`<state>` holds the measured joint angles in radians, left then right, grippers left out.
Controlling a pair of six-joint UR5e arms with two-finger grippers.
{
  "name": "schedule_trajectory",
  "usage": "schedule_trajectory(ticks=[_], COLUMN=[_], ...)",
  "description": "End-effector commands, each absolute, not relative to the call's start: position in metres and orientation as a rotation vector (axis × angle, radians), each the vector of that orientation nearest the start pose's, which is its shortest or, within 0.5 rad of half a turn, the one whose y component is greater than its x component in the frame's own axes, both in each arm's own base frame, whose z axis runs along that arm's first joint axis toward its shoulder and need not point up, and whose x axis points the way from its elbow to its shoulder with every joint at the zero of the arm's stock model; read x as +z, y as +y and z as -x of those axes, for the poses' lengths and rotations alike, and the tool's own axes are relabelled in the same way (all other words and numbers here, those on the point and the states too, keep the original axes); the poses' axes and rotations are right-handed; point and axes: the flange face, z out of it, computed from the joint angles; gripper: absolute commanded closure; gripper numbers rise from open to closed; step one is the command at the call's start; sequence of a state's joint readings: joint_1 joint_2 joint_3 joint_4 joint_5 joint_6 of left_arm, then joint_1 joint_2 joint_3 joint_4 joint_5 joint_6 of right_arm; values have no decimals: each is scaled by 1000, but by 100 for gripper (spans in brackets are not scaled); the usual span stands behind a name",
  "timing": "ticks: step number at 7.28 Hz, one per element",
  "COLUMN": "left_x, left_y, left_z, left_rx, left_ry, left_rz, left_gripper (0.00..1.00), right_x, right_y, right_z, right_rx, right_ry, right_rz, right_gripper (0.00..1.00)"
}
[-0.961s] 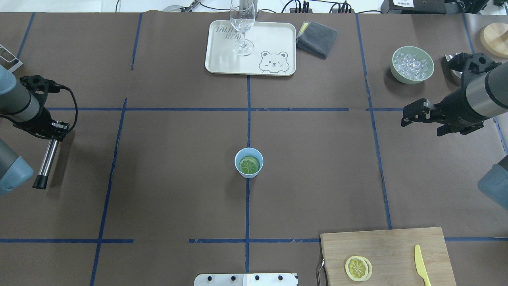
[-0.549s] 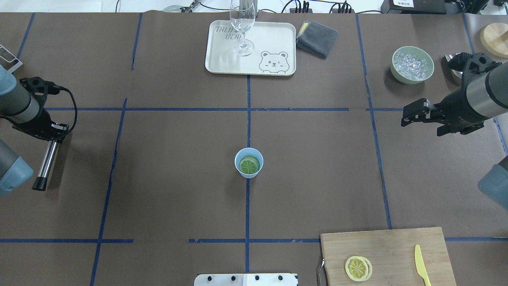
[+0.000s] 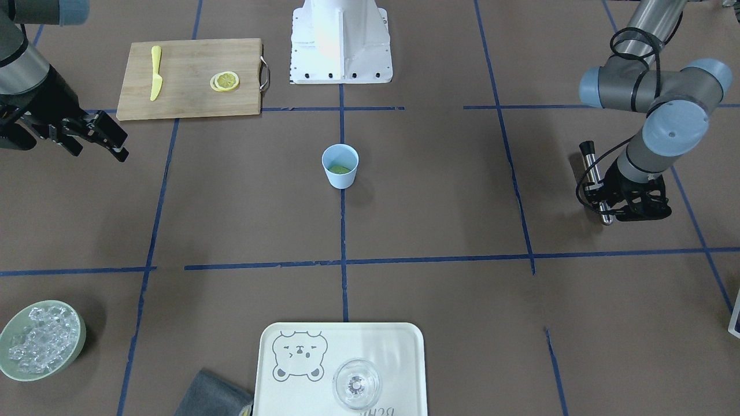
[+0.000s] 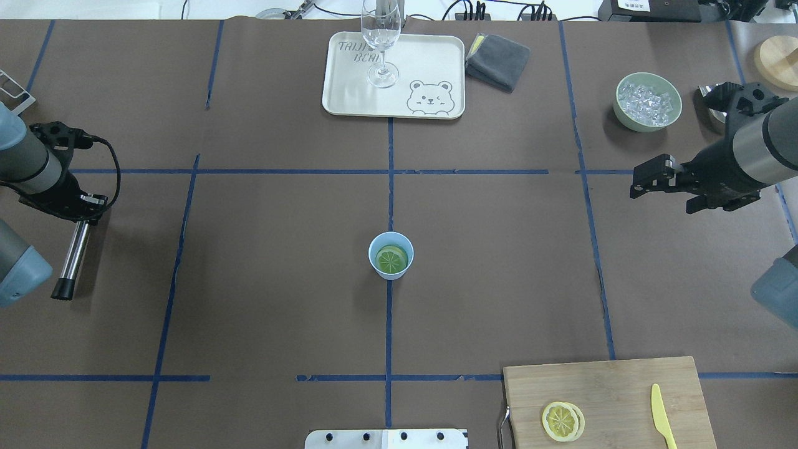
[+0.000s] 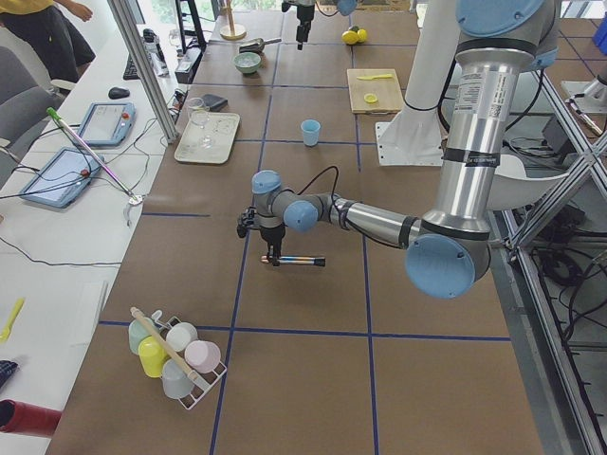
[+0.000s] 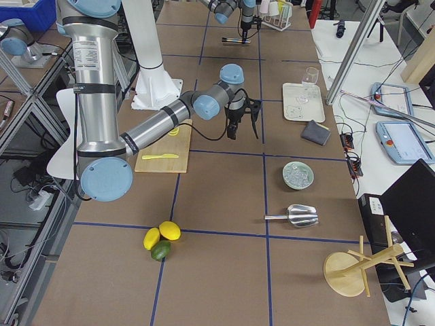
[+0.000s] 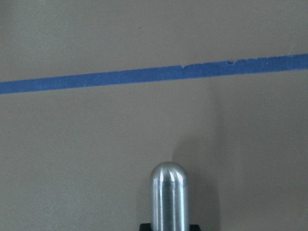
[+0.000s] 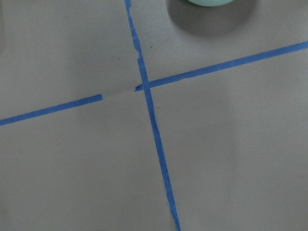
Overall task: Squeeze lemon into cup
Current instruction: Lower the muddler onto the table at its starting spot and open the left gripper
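The light-blue cup [image 4: 391,255] stands at the table's middle, and a lemon slice [image 4: 392,259] lies inside it, looking greenish. The cup also shows in the front view [image 3: 340,166]. A second lemon slice [image 4: 562,421] lies on the wooden cutting board [image 4: 623,380]. My left gripper [image 4: 84,209] is far left of the cup and shut on a metal muddler [image 4: 72,255] with a black end; its rounded tip shows in the left wrist view [image 7: 168,197]. My right gripper [image 4: 637,181] is open and empty, far right of the cup.
A yellow knife [image 4: 662,415] lies on the board. A green bowl of ice [image 4: 647,101] sits at the back right. A tray [image 4: 430,62] with a clear glass [image 4: 381,43] and a grey cloth [image 4: 497,60] are at the back.
My left gripper has stayed in place with the muddler. The right arm, the cup and the lemon slices have not moved.
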<state>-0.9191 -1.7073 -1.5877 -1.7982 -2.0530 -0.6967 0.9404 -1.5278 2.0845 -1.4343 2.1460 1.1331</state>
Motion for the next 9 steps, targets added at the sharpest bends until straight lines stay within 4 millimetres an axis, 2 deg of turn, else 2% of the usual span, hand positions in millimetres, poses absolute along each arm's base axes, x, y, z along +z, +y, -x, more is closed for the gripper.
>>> schedule_trajectory(ticks=[1, 3, 4, 6, 7, 8, 9], left_x=[570, 570, 570, 574, 570, 563, 540], left_y=[-507, -507, -507, -507, -507, -507, -507], left_z=[-276, -277, -277, -278, -277, -276, -268], left_rx=[38, 47, 48, 47, 50, 53, 74], left_ry=[605, 605, 608, 604, 607, 613, 653], left_rz=[10, 5, 1, 6, 4, -4, -37], left_gripper=[100, 98, 60, 18, 6, 0, 0], right_x=[380, 380, 380, 381, 381, 382, 384], right_y=[-435, -435, -435, -436, -436, -435, -434], right_z=[220, 220, 220, 220, 220, 219, 215], right_rx=[272, 272, 272, 271, 271, 264, 261], right_ry=[-872, -872, -872, -871, -871, -872, -871], right_rz=[-2, -2, -2, -2, -2, -3, -2], right_gripper=[0, 0, 0, 0, 0, 0, 0])
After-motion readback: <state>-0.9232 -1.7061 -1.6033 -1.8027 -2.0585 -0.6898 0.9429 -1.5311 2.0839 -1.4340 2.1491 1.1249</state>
